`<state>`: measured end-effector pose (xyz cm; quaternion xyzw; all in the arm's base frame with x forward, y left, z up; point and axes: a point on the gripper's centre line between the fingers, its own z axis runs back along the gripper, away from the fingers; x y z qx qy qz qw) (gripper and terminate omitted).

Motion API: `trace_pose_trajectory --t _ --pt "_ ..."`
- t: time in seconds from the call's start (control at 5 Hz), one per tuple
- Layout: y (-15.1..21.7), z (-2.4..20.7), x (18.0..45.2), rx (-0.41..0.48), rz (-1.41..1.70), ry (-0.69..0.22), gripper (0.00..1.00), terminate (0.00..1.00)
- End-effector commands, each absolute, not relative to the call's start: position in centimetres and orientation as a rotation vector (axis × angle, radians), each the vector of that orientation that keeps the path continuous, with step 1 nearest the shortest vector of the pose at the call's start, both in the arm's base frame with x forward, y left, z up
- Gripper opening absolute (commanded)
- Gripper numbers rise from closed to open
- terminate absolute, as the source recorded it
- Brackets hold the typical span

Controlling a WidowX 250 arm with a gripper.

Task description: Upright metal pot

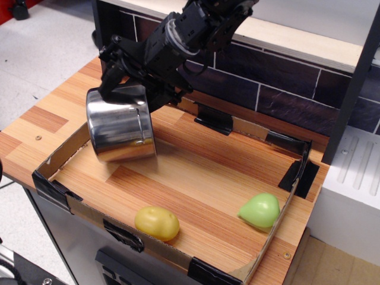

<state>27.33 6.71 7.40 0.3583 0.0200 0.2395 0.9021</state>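
The metal pot [119,126] is a shiny steel cylinder in the back left corner of the cardboard tray [178,252]. It is not upright: it tilts, with its side wall facing the camera and one end turned up and back. My gripper [132,88] comes down from the upper right and sits right at the pot's upper back edge. Its black fingers [109,80] are spread to either side of that edge, so it looks open. I cannot tell whether the fingers touch the pot. The pot's opening is hidden, but a wire handle shows on its side wall.
A yellow toy food [157,223] lies at the tray's front wall and a green toy food [260,210] at its right wall. A dark tiled back wall [285,89] and a black post [350,89] stand behind. The wooden tabletop [35,127] goes on well to the left of the pot.
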Motion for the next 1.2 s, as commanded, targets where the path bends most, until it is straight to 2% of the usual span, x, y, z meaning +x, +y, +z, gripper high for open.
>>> trace_pose_trajectory --t 0.0,0.2,0.4,0.6,0.8,1.0 --pt "7.3 9.0 28.3 0.705 0.531 -0.016 0.00 0.00" --pt "8.1 9.3 28.3 0.620 0.493 -0.036 0.00 0.00" --pt "9.1 9.5 28.3 0.459 0.451 -0.128 0.00 0.00" --pt "10.3 8.6 28.6 0.367 0.388 -0.214 0.00 0.00" --pt "10.8 7.9 28.7 0.386 0.385 -0.238 0.00 0.00" --pt "11.6 6.6 28.9 0.332 0.389 -0.213 0.00 0.00"
